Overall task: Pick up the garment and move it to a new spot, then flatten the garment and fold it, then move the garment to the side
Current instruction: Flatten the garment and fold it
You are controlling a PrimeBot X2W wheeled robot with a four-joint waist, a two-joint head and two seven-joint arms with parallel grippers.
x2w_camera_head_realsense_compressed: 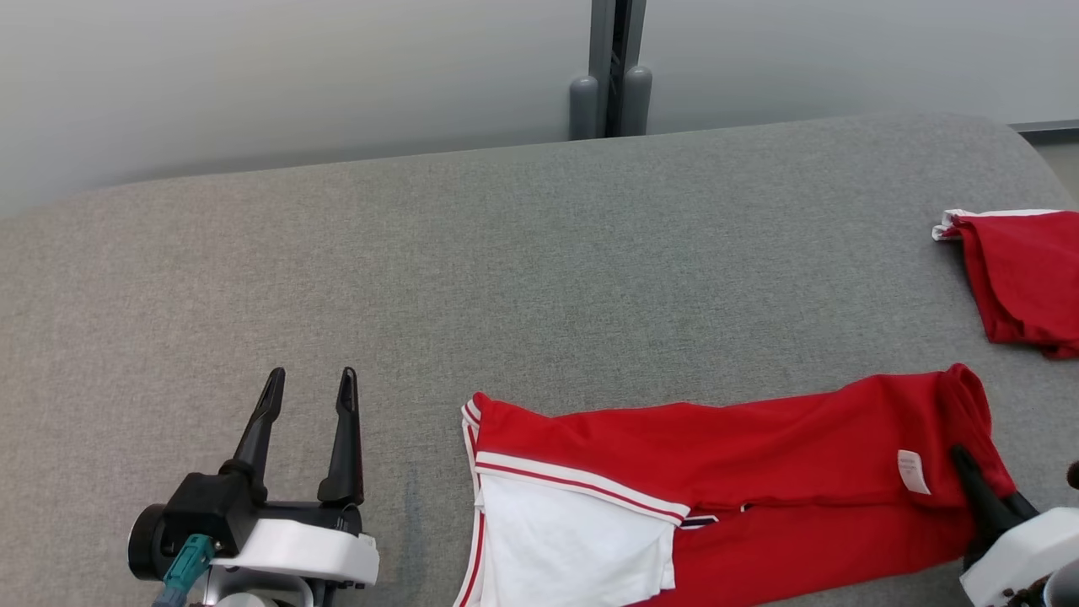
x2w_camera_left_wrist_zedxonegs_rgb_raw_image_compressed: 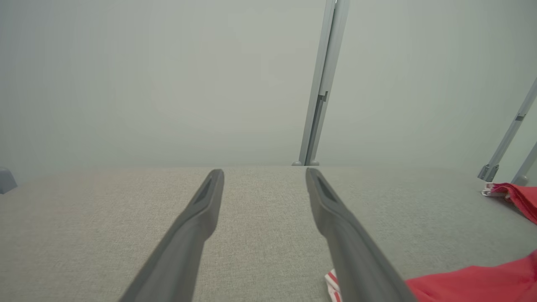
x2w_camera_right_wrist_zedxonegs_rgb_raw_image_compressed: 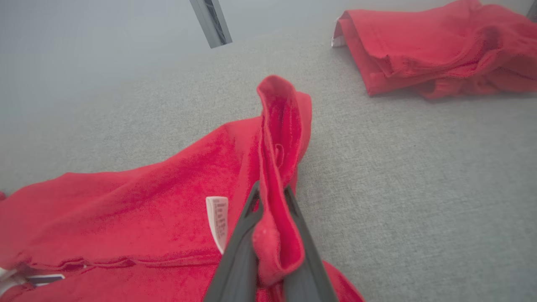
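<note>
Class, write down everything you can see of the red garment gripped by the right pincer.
The garment is red, soft knit-looking cloth with a white panel, red-and-white striped trim and a small white label. It lies stretched out, partly folded, on the grey fabric surface. The right pincer is shut on a raised fold at its right end.

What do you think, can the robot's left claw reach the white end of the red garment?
Probably yes. The left gripper is open and empty, and just bare grey surface lies between it and the white end of the garment. The right gripper pinches the far red end.
</note>
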